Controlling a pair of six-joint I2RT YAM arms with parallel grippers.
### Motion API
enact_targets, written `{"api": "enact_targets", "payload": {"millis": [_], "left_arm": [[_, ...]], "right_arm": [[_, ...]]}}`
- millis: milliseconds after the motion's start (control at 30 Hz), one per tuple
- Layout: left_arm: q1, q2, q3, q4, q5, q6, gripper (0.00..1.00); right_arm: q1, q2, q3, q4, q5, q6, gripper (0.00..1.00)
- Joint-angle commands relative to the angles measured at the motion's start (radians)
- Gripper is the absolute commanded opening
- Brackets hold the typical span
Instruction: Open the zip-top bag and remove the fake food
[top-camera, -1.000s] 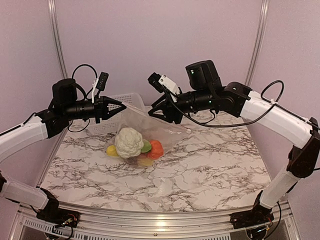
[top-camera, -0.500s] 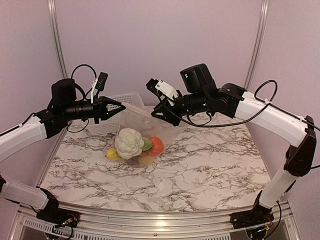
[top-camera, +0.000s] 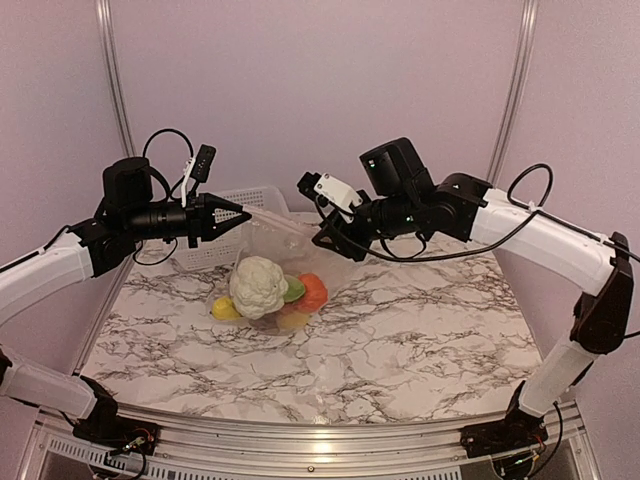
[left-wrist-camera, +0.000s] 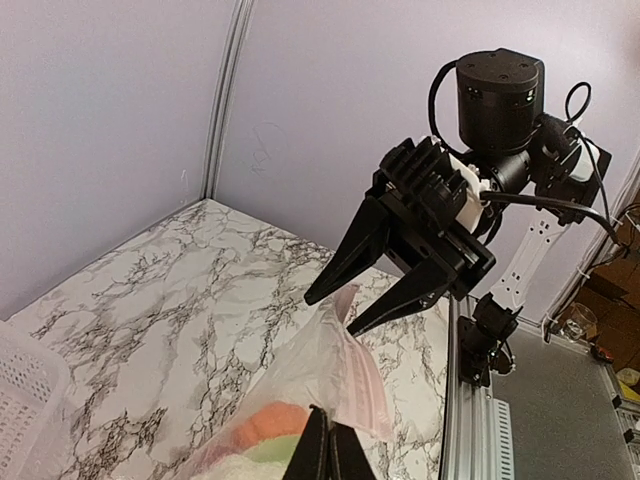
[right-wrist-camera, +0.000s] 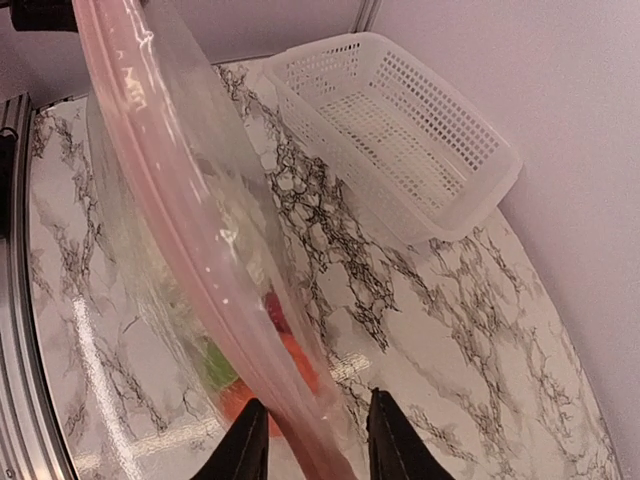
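The zip-top bag (top-camera: 272, 238) hangs between my grippers with its bottom on the marble table. Inside it are fake food pieces: a white cauliflower (top-camera: 258, 284), a green piece (top-camera: 292, 291), an orange piece (top-camera: 314, 292) and a yellow piece (top-camera: 224, 305). My left gripper (top-camera: 246, 212) is shut on the bag's top edge by the pink zip strip (left-wrist-camera: 350, 370). My right gripper (top-camera: 322, 240) is open, and its jaws straddle the far end of the strip (right-wrist-camera: 200, 250) without pinching it. It also shows in the left wrist view (left-wrist-camera: 330, 314).
A white mesh basket (top-camera: 210, 255) stands at the back left behind my left gripper, and it also shows in the right wrist view (right-wrist-camera: 400, 130). The marble table (top-camera: 420, 330) ends at a metal rail along the front. Purple walls stand close behind.
The bag's right side has drawn in from where it stretched a second ago. My right gripper has shifted a little right and down. My left gripper has not moved.
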Motion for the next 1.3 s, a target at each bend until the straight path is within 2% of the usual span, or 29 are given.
{"api": "enact_targets", "payload": {"millis": [0, 200, 700, 1100, 1267], "left_arm": [[-0.003, -0.024, 0.014, 0.009, 0.026, 0.014, 0.0], [-0.003, -0.017, 0.017, 0.006, 0.026, 0.017, 0.0], [-0.003, 0.001, 0.037, 0.002, 0.03, 0.002, 0.0], [-0.003, 0.001, 0.034, 0.005, 0.031, 0.0, 0.0], [-0.003, 0.001, 0.034, 0.006, 0.033, 0.0, 0.0]], "right_arm": [[-0.007, -0.057, 0.039, 0.003, -0.027, 0.002, 0.37], [-0.008, -0.061, 0.09, -0.002, -0.092, 0.005, 0.43], [0.051, 0.001, 0.17, 0.005, -0.177, -0.018, 0.43], [0.091, 0.055, 0.187, -0.011, -0.102, -0.042, 0.4], [0.092, 0.065, 0.186, -0.012, -0.017, -0.05, 0.31]]}}
